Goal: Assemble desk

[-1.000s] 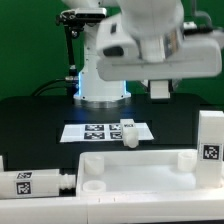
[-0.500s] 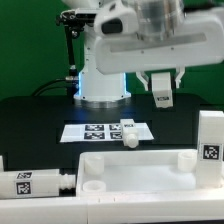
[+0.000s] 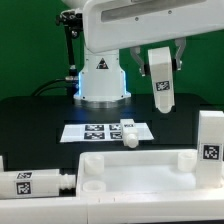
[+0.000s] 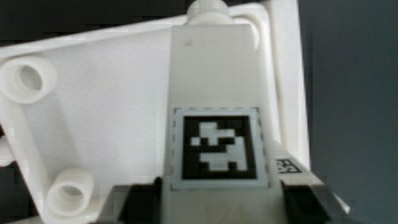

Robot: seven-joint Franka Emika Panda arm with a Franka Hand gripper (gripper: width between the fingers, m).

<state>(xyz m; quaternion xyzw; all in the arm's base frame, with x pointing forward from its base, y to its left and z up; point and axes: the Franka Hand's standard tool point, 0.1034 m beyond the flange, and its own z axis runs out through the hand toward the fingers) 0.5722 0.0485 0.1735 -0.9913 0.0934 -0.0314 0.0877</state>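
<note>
My gripper (image 3: 161, 58) is shut on a white square desk leg (image 3: 160, 86) with a black-and-white tag and holds it in the air, slightly tilted, above the far right part of the tabletop panel (image 3: 150, 172). In the wrist view the leg (image 4: 221, 90) runs out from between my fingers (image 4: 153, 202), its round peg at the far end, over the panel (image 4: 98, 110) with its round sockets. The panel lies at the front of the table. Another leg (image 3: 128, 132) lies on the marker board (image 3: 95, 131).
A tagged leg (image 3: 210, 142) stands at the exterior view's right, in the panel's near right corner. Another tagged leg (image 3: 30, 183) lies at the exterior view's lower left. The arm's base (image 3: 102, 80) stands behind the marker board.
The arm's upper body has risen out of the way. The held leg now shows in full with its tag and hangs a little higher above the panel.
</note>
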